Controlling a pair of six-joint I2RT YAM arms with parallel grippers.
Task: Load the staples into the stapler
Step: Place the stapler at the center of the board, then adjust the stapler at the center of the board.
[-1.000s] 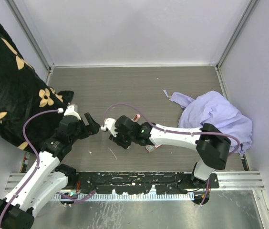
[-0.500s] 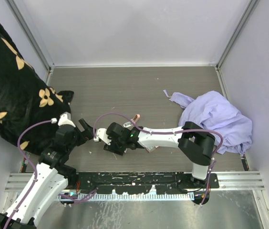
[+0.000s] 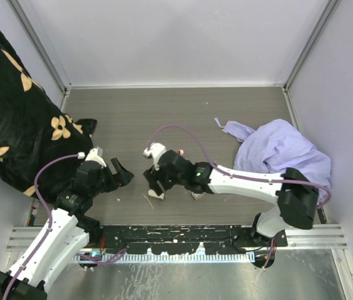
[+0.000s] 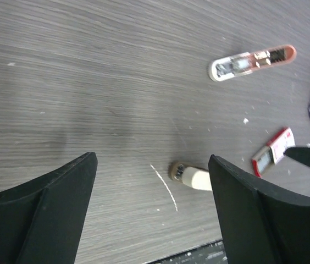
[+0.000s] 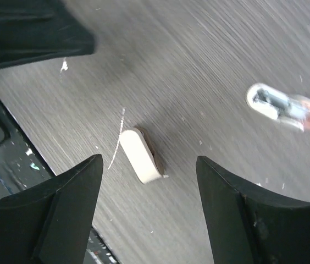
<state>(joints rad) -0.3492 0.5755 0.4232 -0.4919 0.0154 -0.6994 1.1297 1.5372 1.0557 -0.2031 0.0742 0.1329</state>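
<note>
Since the flat red-and-white cardboard staples box lies beside its forearm, the spread right gripper is nearer than the spread left gripper.

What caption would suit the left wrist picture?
Open left end effector over table, stapler and staples box lying apart.

One stapler: small and slim, rounded at both ends, white at one end and salmon-pink at the other. It is lying flat and open, showing its metal channel upward. It is resting around the middle of the desk, well apart from every edge.

One box of staples: tiny, flat, printed red and white, showing its inner tray at one end. It is lying flat and askew toward the middle of the near edge, near the stapler but not touching it.
</note>
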